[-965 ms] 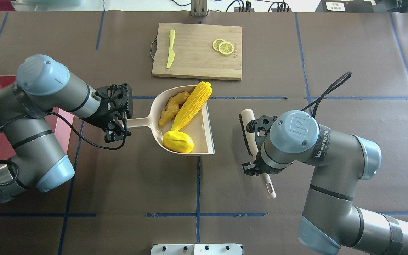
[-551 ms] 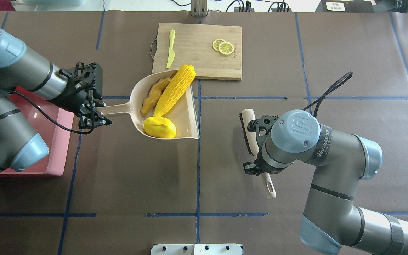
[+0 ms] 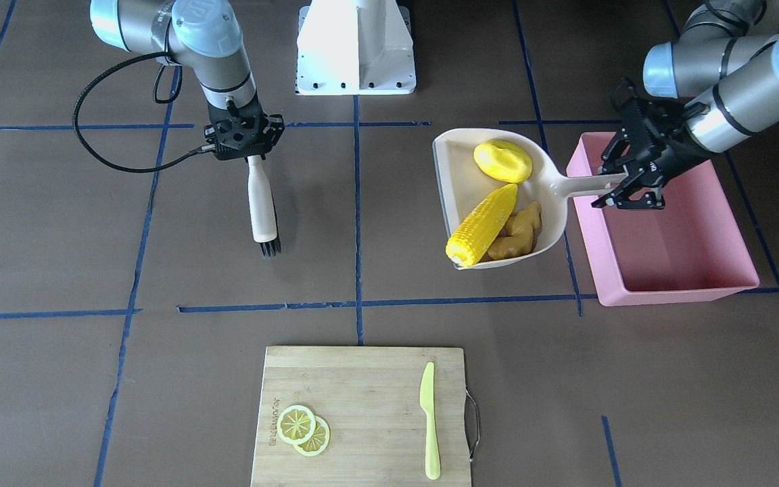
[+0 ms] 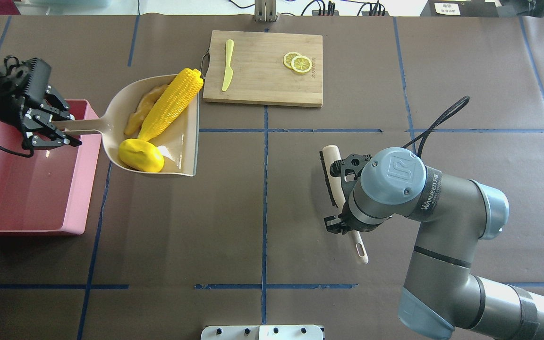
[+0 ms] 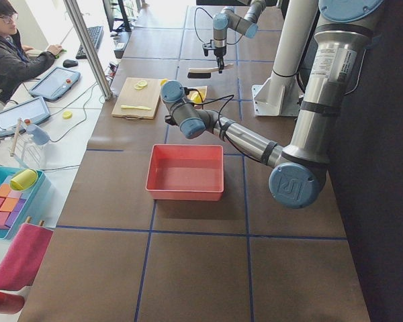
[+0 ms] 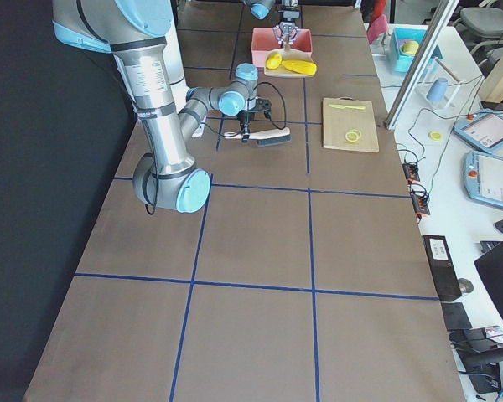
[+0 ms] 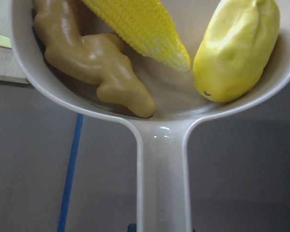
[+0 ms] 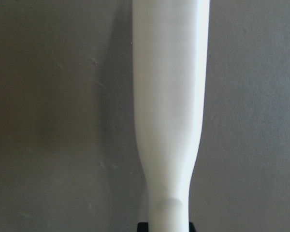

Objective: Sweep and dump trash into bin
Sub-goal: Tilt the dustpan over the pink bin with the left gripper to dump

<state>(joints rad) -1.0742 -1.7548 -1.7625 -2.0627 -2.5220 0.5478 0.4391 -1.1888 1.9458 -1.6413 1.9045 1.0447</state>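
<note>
My left gripper (image 4: 50, 130) is shut on the handle of the cream-white dustpan (image 4: 180, 141) and holds it raised, level. The gripper is over the far right corner of the pink bin (image 4: 26, 189), and the pan is over the table just right of it. In the pan lie the corn cob (image 4: 172, 104), the yellow potato lump (image 4: 140, 155) and the ginger root (image 4: 142, 109). The left wrist view shows all three close up, with the ginger (image 7: 92, 63) on its left. My right gripper (image 3: 247, 145) is shut on a brush (image 3: 262, 203) that lies low over the table.
A wooden cutting board (image 4: 262, 89) lies at the far middle with a yellow-green knife (image 4: 227, 63) and lemon slices (image 4: 298, 62). The robot's base (image 3: 356, 47) stands at the near middle edge. Brown mat with blue tape lines covers the table.
My left arm has carried the dustpan with the three toy foods left and a little farther away, up to the bin. The right arm and brush have not moved.
</note>
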